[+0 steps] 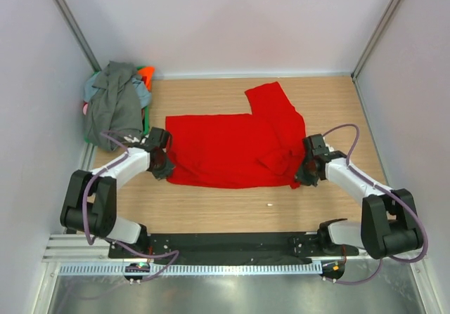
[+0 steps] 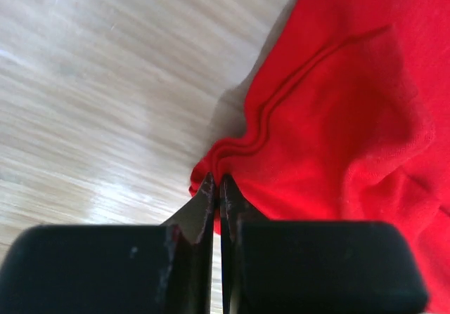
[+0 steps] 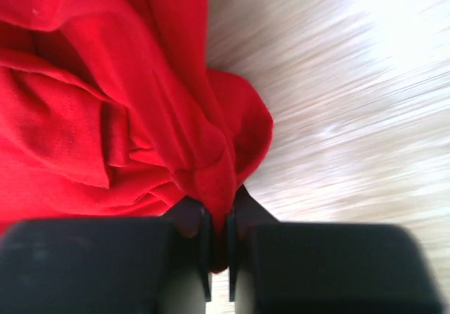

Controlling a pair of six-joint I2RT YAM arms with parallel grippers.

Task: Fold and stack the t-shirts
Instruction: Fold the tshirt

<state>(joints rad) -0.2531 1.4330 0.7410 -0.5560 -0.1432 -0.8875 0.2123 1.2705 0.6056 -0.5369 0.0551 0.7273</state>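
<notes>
A bright red t-shirt (image 1: pixel 232 149) lies spread across the middle of the wooden table, one sleeve reaching toward the back. My left gripper (image 1: pixel 163 165) is shut on the shirt's left near edge; the left wrist view shows the hem (image 2: pixel 232 149) pinched between the closed fingers (image 2: pixel 202 205). My right gripper (image 1: pixel 302 177) is shut on the shirt's right near edge, with a bunched fold of red cloth (image 3: pixel 211 180) held between its fingers (image 3: pixel 184 216). A pile of other t-shirts (image 1: pixel 116 103), dark grey on top with orange, light blue, green and pink showing, sits at the back left.
White walls enclose the table on the left, back and right. A small white speck (image 1: pixel 268 204) lies on the wood near the front. A black strip and metal rail (image 1: pixel 232 247) run along the near edge between the arm bases.
</notes>
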